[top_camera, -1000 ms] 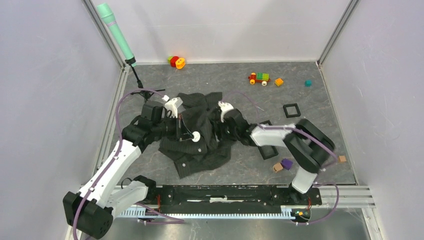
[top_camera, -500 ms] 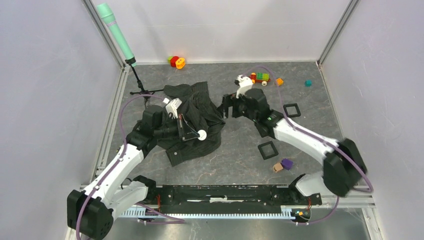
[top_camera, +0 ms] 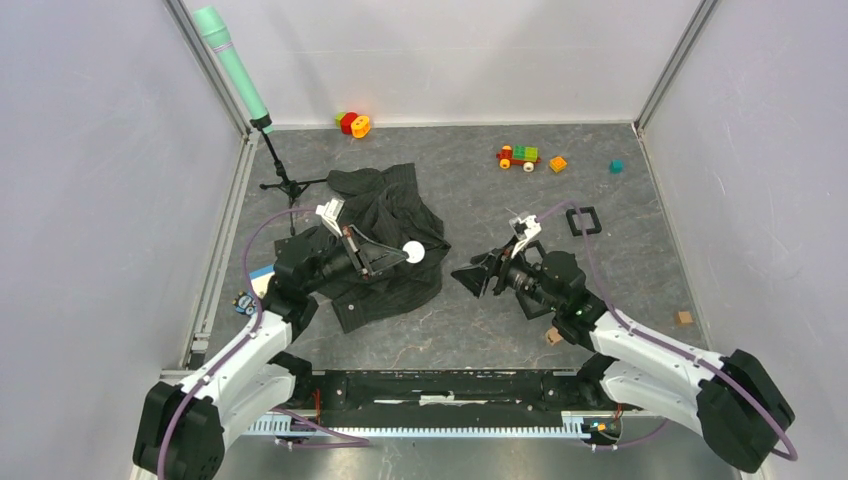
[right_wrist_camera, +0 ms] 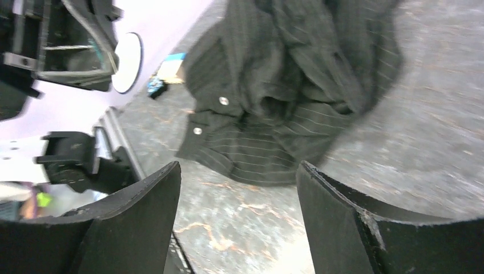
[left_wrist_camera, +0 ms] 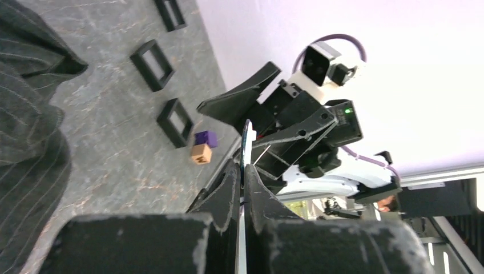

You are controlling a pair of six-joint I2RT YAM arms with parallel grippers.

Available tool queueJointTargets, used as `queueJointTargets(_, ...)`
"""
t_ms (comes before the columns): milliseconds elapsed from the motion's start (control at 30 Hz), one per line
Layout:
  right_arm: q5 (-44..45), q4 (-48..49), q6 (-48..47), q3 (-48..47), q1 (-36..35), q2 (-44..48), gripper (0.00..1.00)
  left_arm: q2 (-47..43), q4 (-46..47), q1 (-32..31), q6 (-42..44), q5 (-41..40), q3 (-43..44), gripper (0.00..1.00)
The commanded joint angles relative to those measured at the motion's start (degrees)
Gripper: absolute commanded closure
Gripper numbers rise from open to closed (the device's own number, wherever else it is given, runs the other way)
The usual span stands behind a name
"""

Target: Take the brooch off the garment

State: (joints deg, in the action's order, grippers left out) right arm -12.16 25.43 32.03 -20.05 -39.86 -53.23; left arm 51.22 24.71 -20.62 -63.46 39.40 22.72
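At 6 o'clock the black rail [top_camera: 450, 385] carries both arm bases. The right arm reached toward 1 o'clock half a second ago; it is now folded back low across 4 o'clock. The right gripper [right_wrist_camera: 238, 165] points toward 9 o'clock, fingers spread wide with nothing between them, well apart from the cloth it was beside. Seen from above, this arm now largely covers a black frame [left_wrist_camera: 175, 123] and a purple block [left_wrist_camera: 205, 138] (the left wrist view shows both, the block just beside a tan block [top_camera: 553, 337]).

The left gripper [top_camera: 403, 254] has risen slightly toward 12 o'clock. It stays pinched tight on the brooch [top_camera: 413, 252], a thin disc showing a white face, held in the air over the garment's 3 o'clock edge. With the left forearm shifted, a pale blue card [top_camera: 262, 280] and a tiny dark-blue item [top_camera: 243, 300], too small to identify, show at 9 o'clock. The garment [top_camera: 385, 205] lies crumpled left of centre, unmoved over that half second.

The surface is a grey marbled mat [top_camera: 470, 180]. A second black frame [top_camera: 583, 220] lies at 2 o'clock and a tan cube [top_camera: 684, 318] at 3 o'clock. Along the far edge sit a toy train [top_camera: 518, 156], an orange block [top_camera: 558, 163] and a teal cube [top_camera: 617, 166] toward 1 o'clock, and a red-and-orange toy [top_camera: 352, 124] near 12. A green microphone [top_camera: 232, 65] on a tripod leans in at 11 o'clock. Pale walls [top_camera: 450, 50] close three sides.
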Motion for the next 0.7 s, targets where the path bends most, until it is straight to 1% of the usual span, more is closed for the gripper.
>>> queueJointTargets(0, -6.8, 20.5, 7.7, -0.2, -3.2, -4.8, 0.22, -2.7, 17.0, 0.1, -9.8, -0.8, -3.2, 0.98)
queueJointTargets(100, -7.4, 26.5, 9.0, -1.7, -5.8, -8.7, 0.24, -3.6, 18.4, 0.1, -9.5, -0.8, -3.6, 0.98)
queueJointTargets(267, -7.4, 30.4, 9.9, -4.6, -7.4, -12.5, 0.26, -5.0, 16.6, 0.1, -7.7, -0.5, -3.0, 0.98)
queueJointTargets(367, -8.5, 33.5, 11.4, -6.1, -7.6, -14.4, 0.28, -5.6, 18.1, 0.1, -7.3, -0.2, -3.5, 0.98)
queueJointTargets(433, -8.9, 32.1, 11.7, -8.3, -8.0, -15.4, 0.31, -5.8, 18.3, 0.1, -7.3, -0.3, -3.6, 0.98)
queueJointTargets(500, -8.8, 29.0, 10.4, -11.1, -8.6, -16.3, 0.32, -5.6, 18.4, 0.1, -7.4, -0.2, -3.6, 0.98)
queueJointTargets(667, -8.0, 27.5, 10.2, -13.3, -8.8, -17.2, 0.34, -5.3, 19.3, 0.1, -8.0, 0.4, -3.5, 0.98)
